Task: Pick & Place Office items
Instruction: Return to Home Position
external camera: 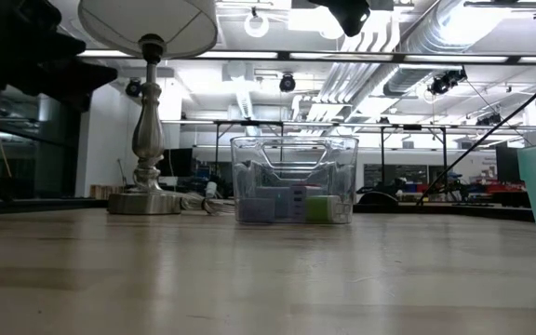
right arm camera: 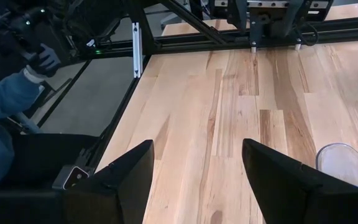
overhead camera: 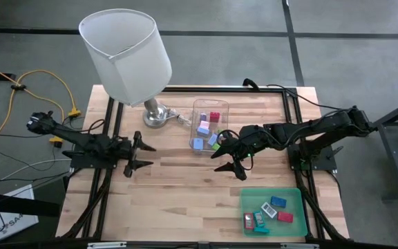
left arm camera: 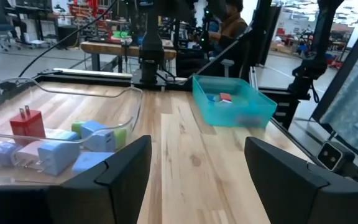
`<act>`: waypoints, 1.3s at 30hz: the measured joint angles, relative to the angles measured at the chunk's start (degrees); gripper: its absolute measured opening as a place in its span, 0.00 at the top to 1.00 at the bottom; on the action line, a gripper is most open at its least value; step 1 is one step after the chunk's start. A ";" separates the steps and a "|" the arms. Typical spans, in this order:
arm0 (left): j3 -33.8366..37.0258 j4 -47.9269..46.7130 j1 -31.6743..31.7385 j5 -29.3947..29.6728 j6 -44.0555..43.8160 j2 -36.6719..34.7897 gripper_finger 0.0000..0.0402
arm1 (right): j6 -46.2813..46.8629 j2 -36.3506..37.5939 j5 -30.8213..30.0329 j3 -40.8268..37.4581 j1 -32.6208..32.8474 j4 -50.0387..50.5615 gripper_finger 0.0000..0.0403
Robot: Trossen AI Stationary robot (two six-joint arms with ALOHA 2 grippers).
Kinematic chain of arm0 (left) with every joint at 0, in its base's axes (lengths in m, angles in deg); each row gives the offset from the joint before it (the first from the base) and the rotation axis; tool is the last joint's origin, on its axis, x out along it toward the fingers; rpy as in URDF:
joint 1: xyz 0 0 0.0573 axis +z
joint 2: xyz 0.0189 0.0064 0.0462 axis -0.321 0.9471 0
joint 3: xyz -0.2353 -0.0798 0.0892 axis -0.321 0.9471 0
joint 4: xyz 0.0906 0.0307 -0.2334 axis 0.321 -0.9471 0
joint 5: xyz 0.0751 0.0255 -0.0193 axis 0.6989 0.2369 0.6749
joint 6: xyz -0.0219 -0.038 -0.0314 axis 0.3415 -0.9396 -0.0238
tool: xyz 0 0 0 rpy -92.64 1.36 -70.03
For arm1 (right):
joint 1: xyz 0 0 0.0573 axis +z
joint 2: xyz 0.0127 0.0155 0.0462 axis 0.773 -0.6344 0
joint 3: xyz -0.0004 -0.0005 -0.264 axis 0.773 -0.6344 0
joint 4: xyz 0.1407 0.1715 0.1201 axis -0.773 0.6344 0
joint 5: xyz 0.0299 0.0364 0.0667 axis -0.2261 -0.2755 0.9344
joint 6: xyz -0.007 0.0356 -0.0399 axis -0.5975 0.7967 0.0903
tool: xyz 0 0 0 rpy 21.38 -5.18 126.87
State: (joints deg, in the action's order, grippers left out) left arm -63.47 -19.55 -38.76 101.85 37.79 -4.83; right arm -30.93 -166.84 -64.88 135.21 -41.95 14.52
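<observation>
The office items are small blocky pieces. Several lie in a clear plastic box (overhead camera: 209, 124) at the table's far middle: a red one (left arm camera: 27, 123), light blue ones (left arm camera: 58, 155) and a green one (external camera: 320, 207). Several more (overhead camera: 267, 211) lie in the flat green tray (overhead camera: 296, 197) at the near right. My left gripper (overhead camera: 144, 156) hangs open over bare wood left of the box, pointing level toward the table's right. My right gripper (overhead camera: 220, 155) is open above the table just near-right of the box, slanting down toward the left. Neither has anything between its fingers.
A lamp with a white shade (overhead camera: 126, 55) stands on its metal base (overhead camera: 156, 114) at the far left, close to the box. Bare wood (overhead camera: 185, 194) lies between the two grippers and along the near edge. A person's sleeve (right arm camera: 5, 99) shows beyond the table's near edge.
</observation>
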 joint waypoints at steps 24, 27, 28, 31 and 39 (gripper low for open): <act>1.19 -12.26 0.53 0.07 3.49 -9.19 0.38 | 0.02 0.00 -0.01 0.01 0.00 0.04 0.42; 1.24 -12.22 0.53 0.04 3.49 -9.20 0.38 | 0.02 0.00 0.00 0.00 0.01 0.04 0.42; 1.24 -12.22 0.53 0.04 3.49 -9.20 0.38 | 0.02 0.00 0.00 0.00 -0.01 0.04 0.42; 1.24 -12.22 0.53 0.04 3.53 -9.20 0.38 | 0.02 0.00 0.00 0.00 0.00 0.04 0.42; 1.24 -12.20 0.53 0.02 3.49 -9.20 0.38 | 0.00 0.00 0.00 0.00 0.01 0.04 0.42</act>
State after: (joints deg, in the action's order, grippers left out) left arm -62.23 -31.74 -38.23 101.87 41.28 -14.03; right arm -30.93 -166.84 -64.88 135.21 -41.94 14.56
